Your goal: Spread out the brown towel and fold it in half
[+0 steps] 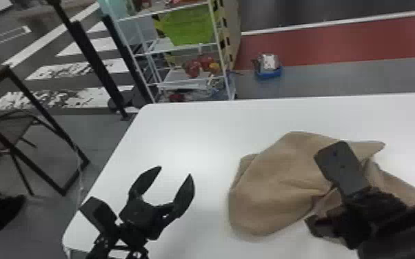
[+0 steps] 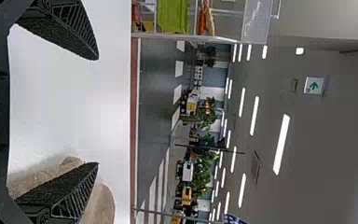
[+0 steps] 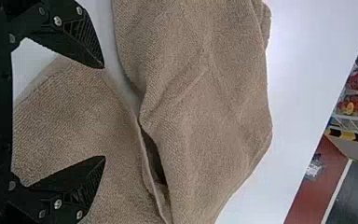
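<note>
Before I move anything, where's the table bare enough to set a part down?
Roomiest: table left of the towel, beyond the left gripper. Also a bare strip between towel and far edge. Crowded: the right side, with the right gripper at the towel, jaws open.

Looks like a big indoor hall, maybe a lab: crosswalk stripes (image 1: 113, 64) on the floor (image 1: 93, 137), strip lights (image 2: 281, 144) overhead, green arrow sign (image 2: 313, 86), plants (image 2: 207, 120), wire rack (image 1: 182, 84).
</note>
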Controlling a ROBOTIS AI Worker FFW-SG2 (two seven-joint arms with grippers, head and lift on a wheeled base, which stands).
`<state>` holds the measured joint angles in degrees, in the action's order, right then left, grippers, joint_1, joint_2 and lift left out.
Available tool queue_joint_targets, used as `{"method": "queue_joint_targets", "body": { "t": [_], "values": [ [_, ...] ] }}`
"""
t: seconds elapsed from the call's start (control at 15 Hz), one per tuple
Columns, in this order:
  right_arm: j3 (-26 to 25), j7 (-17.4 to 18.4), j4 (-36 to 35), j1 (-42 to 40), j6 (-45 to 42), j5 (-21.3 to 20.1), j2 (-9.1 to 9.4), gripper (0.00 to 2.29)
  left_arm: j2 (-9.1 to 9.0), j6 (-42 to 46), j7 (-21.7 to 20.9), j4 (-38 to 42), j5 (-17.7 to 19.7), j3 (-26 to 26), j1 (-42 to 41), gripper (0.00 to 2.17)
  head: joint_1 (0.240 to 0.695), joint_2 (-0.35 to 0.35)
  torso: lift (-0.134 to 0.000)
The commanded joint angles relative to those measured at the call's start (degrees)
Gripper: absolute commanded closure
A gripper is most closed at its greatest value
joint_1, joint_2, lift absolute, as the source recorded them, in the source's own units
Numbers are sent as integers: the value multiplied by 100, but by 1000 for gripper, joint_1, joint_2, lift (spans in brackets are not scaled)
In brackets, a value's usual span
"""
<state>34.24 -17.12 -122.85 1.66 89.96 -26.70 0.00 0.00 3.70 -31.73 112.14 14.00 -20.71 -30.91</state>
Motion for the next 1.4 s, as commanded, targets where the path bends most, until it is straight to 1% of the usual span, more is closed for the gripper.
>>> {"method": "queue_joint_targets", "body": {
  "t": [0.0,0.47,1.0,1.27,1.33],
  "values": [
    [145,7,165,71,12,-63,5,218,-15,3,0,-17,6,-21,6,73,695,350,-134],
    [391,77,727,370,12,-81,5,218,-15,38,0,-69,24,-39,33,73,695,350,-134],
    [522,103,578,309,12,-28,5,218,-15,38,-9,-87,24,-48,42,73,695,350,-134],
    [540,139,763,361,-17,-37,5,218,-15,38,-18,-96,32,-48,42,73,695,350,-134],
    [549,130,763,361,-17,-46,5,296,-15,38,-18,-96,32,-48,42,73,695,350,-134]
  ]
}}
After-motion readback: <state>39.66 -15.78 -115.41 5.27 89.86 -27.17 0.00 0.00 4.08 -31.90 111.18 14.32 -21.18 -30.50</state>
